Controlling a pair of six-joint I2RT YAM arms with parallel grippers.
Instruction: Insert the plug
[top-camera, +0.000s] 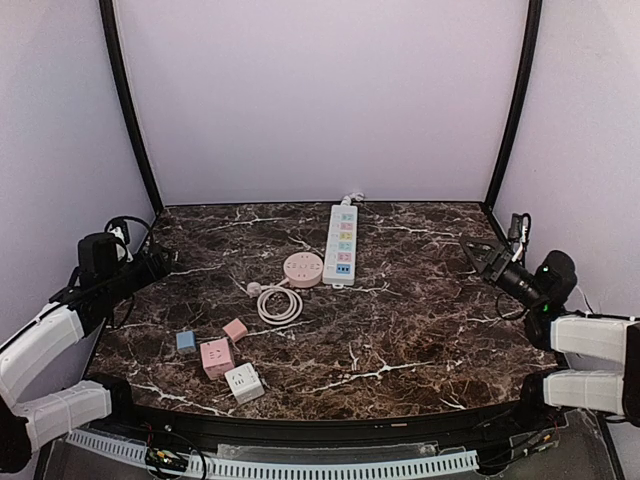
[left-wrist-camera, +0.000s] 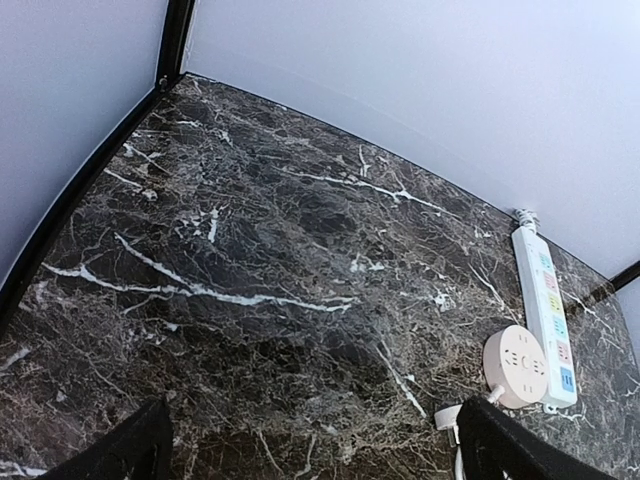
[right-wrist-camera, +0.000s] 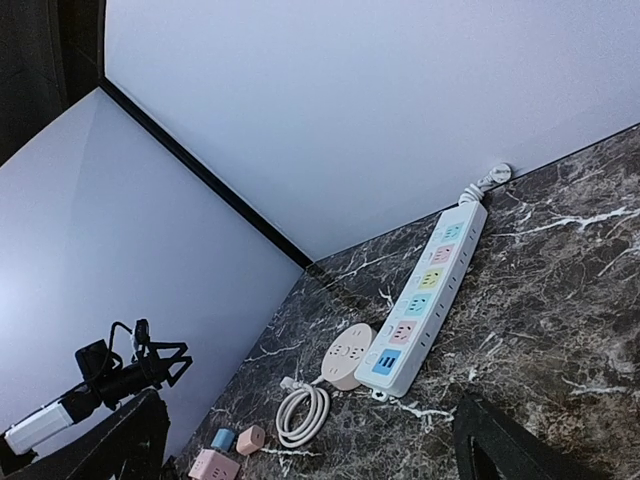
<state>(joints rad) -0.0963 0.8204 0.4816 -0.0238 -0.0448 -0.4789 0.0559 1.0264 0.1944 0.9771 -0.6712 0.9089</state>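
Left gripper (top-camera: 155, 263) at the left edge and right gripper (top-camera: 480, 256) at the right edge both stood released. Plug (top-camera: 254, 289) lay loose near the power strip (top-camera: 341, 244).

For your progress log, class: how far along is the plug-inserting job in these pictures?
Done: nothing; the plug lies on the table by its coiled cord, and no socket on the power strip looks filled. In hand: nothing; left claw and right claw hang open at the sides. Left: grasp the plug, carry it over, insert it.
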